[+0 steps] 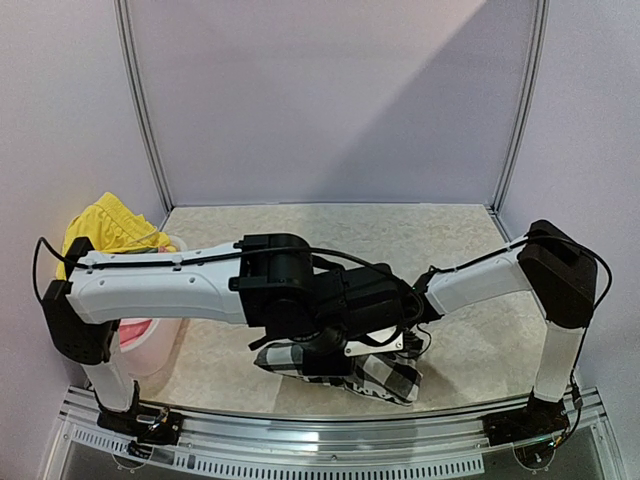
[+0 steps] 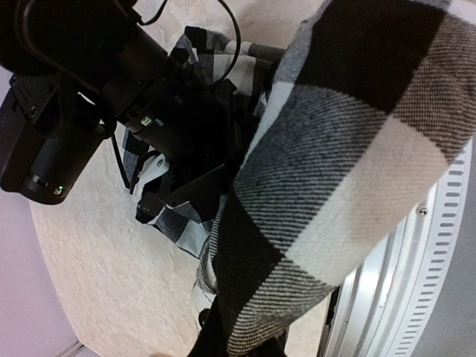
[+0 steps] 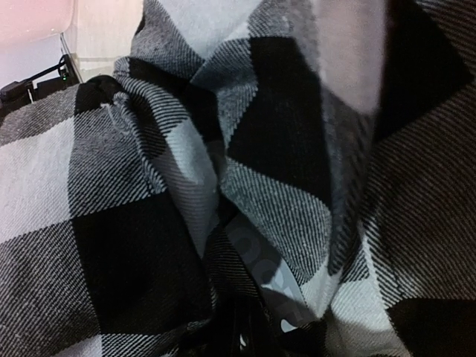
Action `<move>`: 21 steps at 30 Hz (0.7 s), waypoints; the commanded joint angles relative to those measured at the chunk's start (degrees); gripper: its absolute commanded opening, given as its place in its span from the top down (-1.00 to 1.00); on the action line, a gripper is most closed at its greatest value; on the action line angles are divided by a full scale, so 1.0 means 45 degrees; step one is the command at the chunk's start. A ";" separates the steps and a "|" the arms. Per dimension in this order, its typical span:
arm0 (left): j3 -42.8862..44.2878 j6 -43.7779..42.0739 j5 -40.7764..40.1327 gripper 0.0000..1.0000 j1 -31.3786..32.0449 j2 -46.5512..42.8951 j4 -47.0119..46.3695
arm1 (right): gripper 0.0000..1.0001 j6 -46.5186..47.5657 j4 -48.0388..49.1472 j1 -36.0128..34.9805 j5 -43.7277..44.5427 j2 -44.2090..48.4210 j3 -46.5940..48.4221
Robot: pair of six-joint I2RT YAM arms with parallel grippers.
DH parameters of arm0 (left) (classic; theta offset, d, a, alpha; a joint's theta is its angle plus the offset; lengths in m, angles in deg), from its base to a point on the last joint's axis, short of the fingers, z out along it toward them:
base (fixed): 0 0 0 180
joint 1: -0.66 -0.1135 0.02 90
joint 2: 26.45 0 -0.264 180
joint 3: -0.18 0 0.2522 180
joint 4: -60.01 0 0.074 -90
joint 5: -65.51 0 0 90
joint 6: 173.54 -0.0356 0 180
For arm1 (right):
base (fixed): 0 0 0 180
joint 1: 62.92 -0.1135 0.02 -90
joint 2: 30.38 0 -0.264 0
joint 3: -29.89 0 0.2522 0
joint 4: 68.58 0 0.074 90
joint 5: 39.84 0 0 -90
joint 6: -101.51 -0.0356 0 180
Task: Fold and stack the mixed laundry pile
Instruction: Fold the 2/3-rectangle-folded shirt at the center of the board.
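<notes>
Pale lettering runs along one fold of the black-and-white checked shirt in the right wrist view, but the cloth is too crumpled there to read it. No other writing shows.

At the left edge of the surface stands a white translucent basket. A pink piece shows through its wall, and a bright yellow garment is heaped over its rim. How much lies in the basket cannot be made out.

The checked shirt lies bunched on the surface near the front edge, under the point where both arms meet. The left hand is closed. Its fingers are buried in shirt cloth, and a fold of that cloth stands up off the surface, close to the left wrist lens, so it looks gripped. The right hand is closed too, pressed down into the shirt. Only dark fingertips show at the bottom of its own view, with a fold pinched between them.

From above, the arms cover most of the shirt, so its collar, sleeves and outline are hidden.
</notes>
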 commanded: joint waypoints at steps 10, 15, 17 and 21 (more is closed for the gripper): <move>0.0900 -0.1460 0.0629 1.00 -0.0580 0.1001 0.0169 | 0.69 0.0642 -0.3355 0.1592 0.3754 0.4141 -0.0732; 0.1256 -0.1734 0.0886 1.00 -0.0887 0.1258 0.0148 | 0.69 0.0856 -0.3631 0.1656 0.2677 0.5285 -0.2162; 0.1539 -0.1813 0.0939 1.00 -0.1065 0.1488 0.0258 | 0.70 0.0631 -0.3577 0.1552 0.2169 0.5587 -0.2873; 0.2137 -0.1919 0.1139 1.00 -0.1376 0.1971 0.0338 | 0.68 0.0149 -0.2516 0.1109 0.0549 0.6667 -0.4083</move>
